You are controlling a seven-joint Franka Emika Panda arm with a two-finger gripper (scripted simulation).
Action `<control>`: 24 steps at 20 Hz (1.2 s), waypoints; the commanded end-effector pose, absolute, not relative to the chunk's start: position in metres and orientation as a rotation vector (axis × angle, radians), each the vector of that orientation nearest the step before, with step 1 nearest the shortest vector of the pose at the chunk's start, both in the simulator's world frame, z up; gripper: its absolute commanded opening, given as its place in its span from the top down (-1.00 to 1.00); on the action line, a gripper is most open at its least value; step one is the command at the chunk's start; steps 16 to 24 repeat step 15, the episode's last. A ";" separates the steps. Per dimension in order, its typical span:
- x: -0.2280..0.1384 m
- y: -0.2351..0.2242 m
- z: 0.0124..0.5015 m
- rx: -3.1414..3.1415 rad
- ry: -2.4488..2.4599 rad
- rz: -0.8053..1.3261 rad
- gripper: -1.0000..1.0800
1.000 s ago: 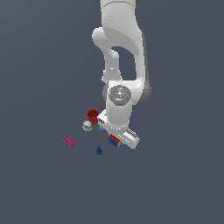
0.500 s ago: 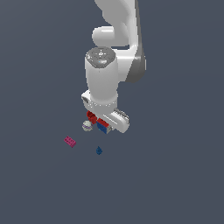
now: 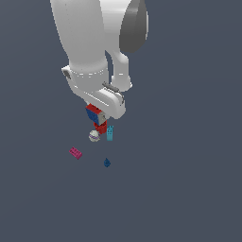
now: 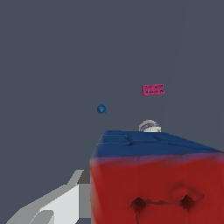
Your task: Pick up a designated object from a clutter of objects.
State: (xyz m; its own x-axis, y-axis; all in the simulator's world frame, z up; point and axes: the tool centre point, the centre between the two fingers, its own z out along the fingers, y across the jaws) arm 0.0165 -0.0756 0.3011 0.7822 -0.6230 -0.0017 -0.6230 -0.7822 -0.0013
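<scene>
1. Red and blue faces mark the small cube, which is seen in the exterior view just under the white wrist of the arm, raised above the grey bench.
2. The jaws are closed on the small cube: in the wrist view the cube fills the near part of the picture, with a red dimpled face toward the camera and a blue face beyond it, and one white finger is seen against its side.
3. A red cup is partly seen directly below the held cube in the exterior view; whether the two touch cannot be told.
4. A teal studded brick stands upright just beside the red cup, toward the exterior view's right.
5. A white-grey ball with a purple band lies just beside the red cup, toward the exterior view's left and lower in that view.
6. A flat pink brick lies well apart from the red cup, toward the exterior view's lower left.
7. A small dark blue piece lies apart from the red cup, below it in the exterior view.
8. In the wrist view the ball, the pink brick and the dark blue piece are seen beyond the cube's blue face.
</scene>
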 end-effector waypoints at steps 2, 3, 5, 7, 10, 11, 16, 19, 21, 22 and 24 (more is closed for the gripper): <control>0.012 -0.089 0.332 -2.964 1.035 0.001 1.00; 0.011 -0.093 0.338 -2.964 1.035 0.001 1.00; 0.009 -0.098 0.351 -2.965 1.036 0.001 1.00; 0.008 -0.103 0.360 -2.965 1.036 0.001 1.00; 0.007 -0.108 0.371 -2.965 1.036 0.000 1.00; 0.007 -0.109 0.373 -2.965 1.036 0.000 1.00; 0.007 -0.111 0.377 -2.966 1.035 0.000 1.00; 0.007 -0.111 0.377 -2.966 1.035 0.000 1.00; 0.007 -0.111 0.377 -2.966 1.035 0.000 1.00; 0.007 -0.111 0.377 -2.966 1.035 0.000 1.00; 0.007 -0.111 0.377 -2.966 1.035 0.000 1.00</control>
